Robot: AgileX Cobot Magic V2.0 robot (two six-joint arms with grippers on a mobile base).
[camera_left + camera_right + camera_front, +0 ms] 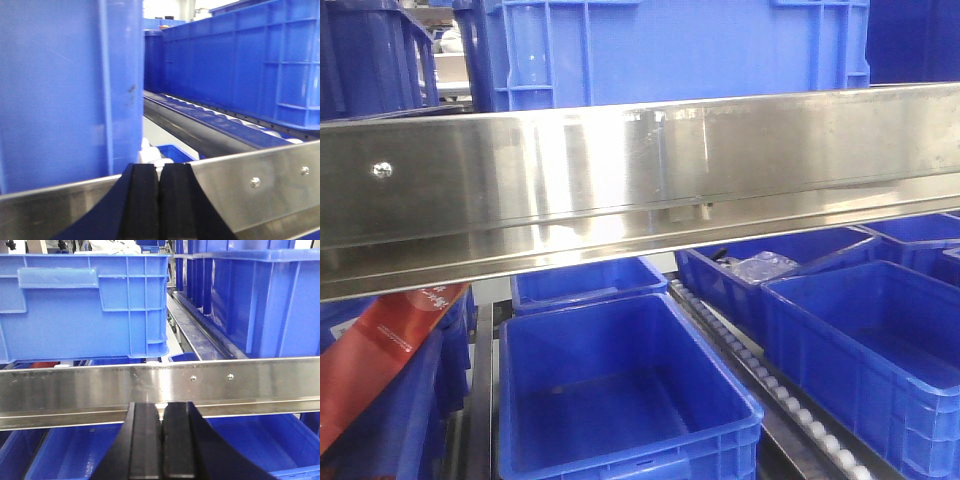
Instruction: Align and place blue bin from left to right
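1. This is a warehouse or factory storage area, shown by flow racking loaded with blue crates.
2. A stainless steel rail (640,190) crosses the rack front and serves as the landmark.
3. Above the rail stands a blue bin (680,50) on the upper level.
4. Below the rail, open blue crates (620,400) sit in lanes.
5. Between those lanes, below the rail, runs a roller track (770,390) of small white wheels.
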